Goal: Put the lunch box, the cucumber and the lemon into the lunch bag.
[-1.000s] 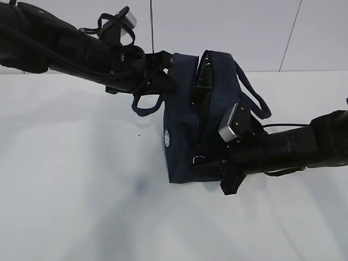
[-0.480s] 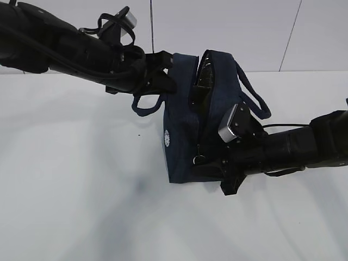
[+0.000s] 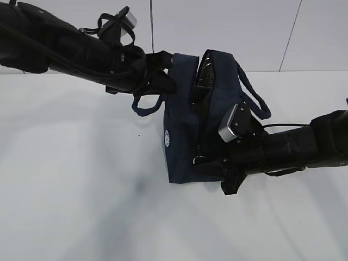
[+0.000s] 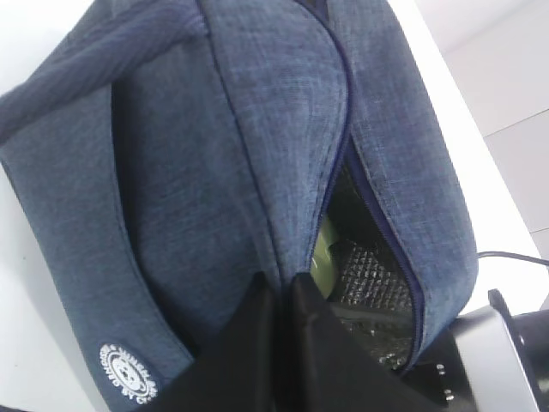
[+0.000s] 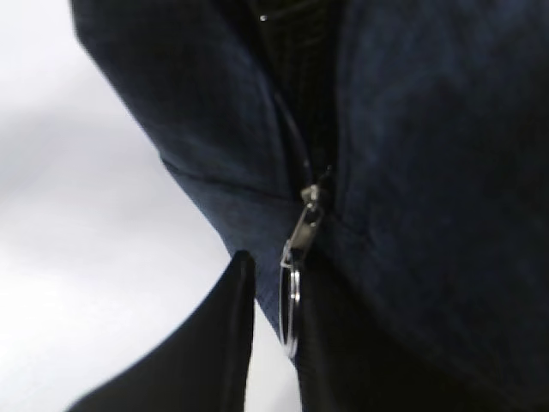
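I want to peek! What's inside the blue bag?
Through the open zipper gap of the lunch bag you can see shiny silver lining and a sliver of something pale green. The fabric covers everything else, so no lemon or cucumber shows.

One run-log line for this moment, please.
lunch bag: partly unzipped | left pincer: shut on bag edge | right pincer: around ring pull | phase: zipping

A white table [image 3: 81, 190] fills the lower part of the exterior view, its far edge meeting a pale wall [image 3: 228, 32] behind it. Thin dark seams [image 3: 290, 35] cross the wall above the table.
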Available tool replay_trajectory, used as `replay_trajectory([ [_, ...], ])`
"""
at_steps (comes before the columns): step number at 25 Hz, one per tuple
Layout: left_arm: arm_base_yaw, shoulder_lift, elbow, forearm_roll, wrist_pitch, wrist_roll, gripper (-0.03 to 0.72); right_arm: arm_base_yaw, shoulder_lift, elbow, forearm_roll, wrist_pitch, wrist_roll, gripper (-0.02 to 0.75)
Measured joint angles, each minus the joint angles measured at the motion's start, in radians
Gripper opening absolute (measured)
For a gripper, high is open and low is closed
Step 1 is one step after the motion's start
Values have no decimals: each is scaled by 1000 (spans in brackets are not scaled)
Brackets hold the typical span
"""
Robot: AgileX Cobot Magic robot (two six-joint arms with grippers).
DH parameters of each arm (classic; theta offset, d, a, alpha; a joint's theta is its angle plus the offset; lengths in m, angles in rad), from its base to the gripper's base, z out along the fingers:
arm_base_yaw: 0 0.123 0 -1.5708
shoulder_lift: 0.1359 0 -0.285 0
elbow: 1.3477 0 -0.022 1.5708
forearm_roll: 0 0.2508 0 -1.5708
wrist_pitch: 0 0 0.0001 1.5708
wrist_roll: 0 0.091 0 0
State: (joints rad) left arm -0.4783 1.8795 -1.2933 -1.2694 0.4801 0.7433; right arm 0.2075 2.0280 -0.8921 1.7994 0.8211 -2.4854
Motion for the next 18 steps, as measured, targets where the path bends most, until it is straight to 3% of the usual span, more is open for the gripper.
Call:
replay_trajectory([
  [9,0,0,0,0,0,0,-5,0,0,0,0,-7,0,109],
  [18,0,0,0,0,0,0,-5,0,0,0,2,-27,0,31],
])
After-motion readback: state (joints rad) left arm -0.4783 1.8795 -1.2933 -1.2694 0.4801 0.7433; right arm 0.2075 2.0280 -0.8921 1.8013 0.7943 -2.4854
